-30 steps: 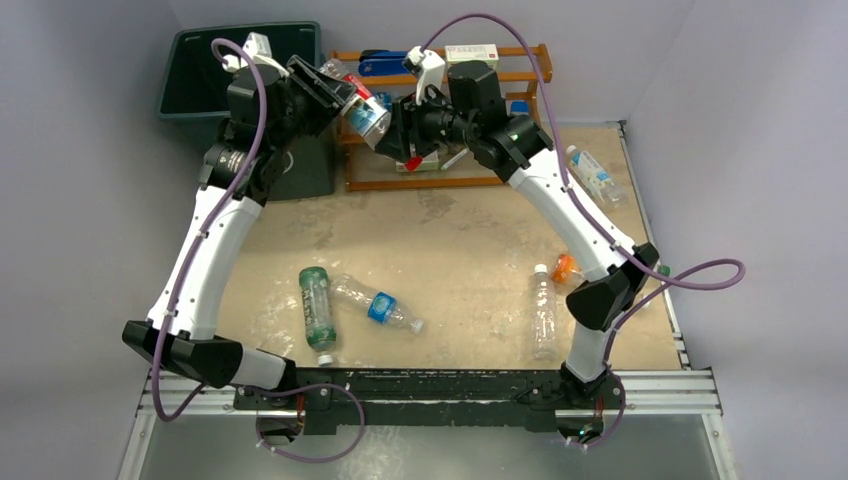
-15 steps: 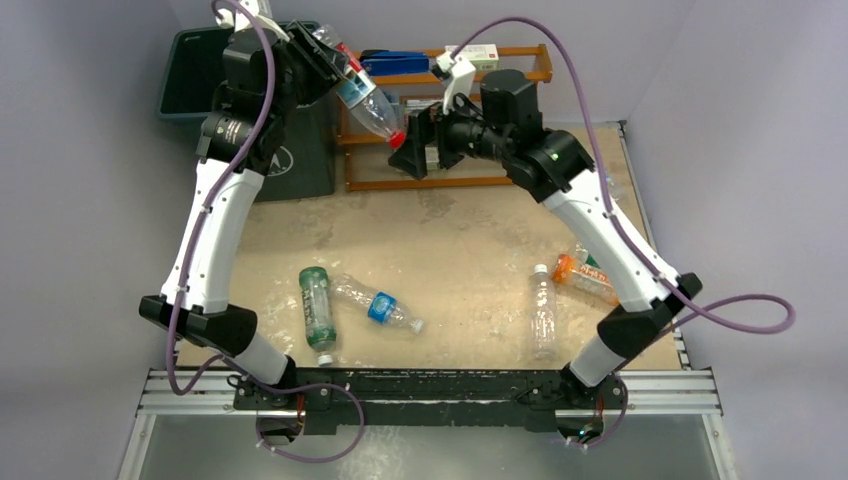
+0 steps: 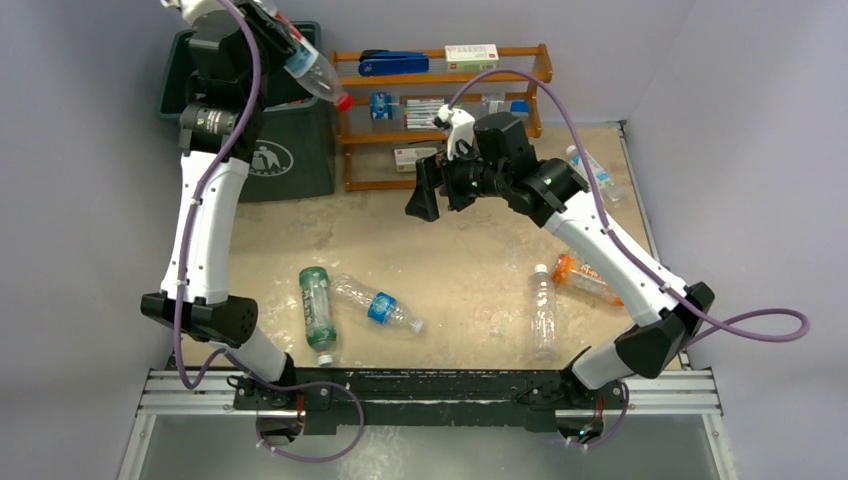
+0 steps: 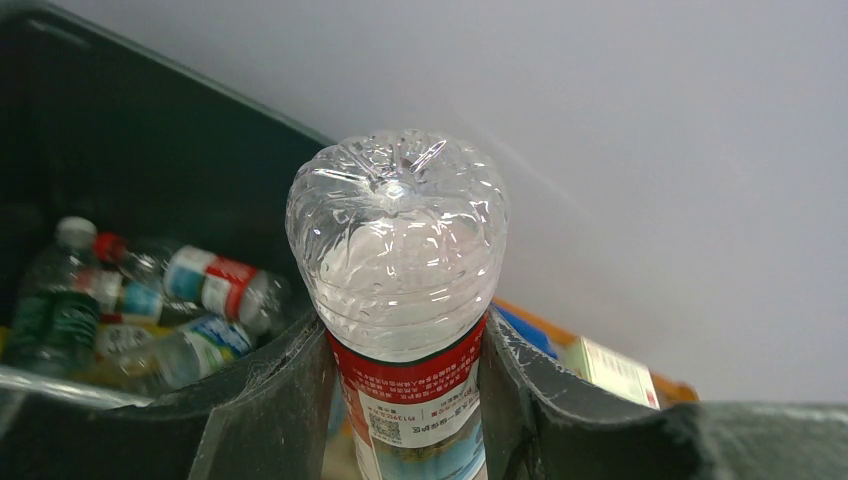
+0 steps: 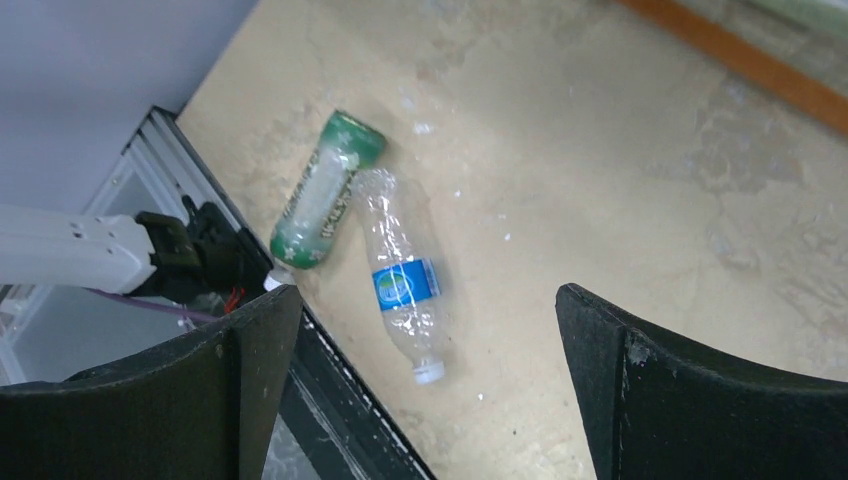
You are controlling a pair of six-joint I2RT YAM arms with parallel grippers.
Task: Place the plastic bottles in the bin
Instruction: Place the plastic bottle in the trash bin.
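Observation:
My left gripper (image 3: 290,50) is raised above the right side of the bin (image 3: 300,150) and is shut on a clear bottle (image 3: 312,74) with a red label and red cap. In the left wrist view this held bottle (image 4: 400,250) sits base-up between the fingers (image 4: 270,400), and several bottles (image 4: 215,285) lie inside the bin (image 4: 130,130) at the left. My right gripper (image 3: 425,190) hangs open and empty over the table in front of the rack. Below it lie a green bottle (image 5: 320,195) and a clear blue-labelled bottle (image 5: 405,285).
An orange-brown wooden rack (image 3: 440,110) with markers and small boxes stands right of the bin. More bottles lie on the table: a clear one (image 3: 542,310), an orange one (image 3: 580,278) and another clear one (image 3: 592,172) at the far right. A metal rail (image 3: 430,390) runs along the near edge.
The right gripper opened, let go of the red-capped bottle's neck and drew back toward the table's middle. The left arm lifted that bottle up and left toward the bin.

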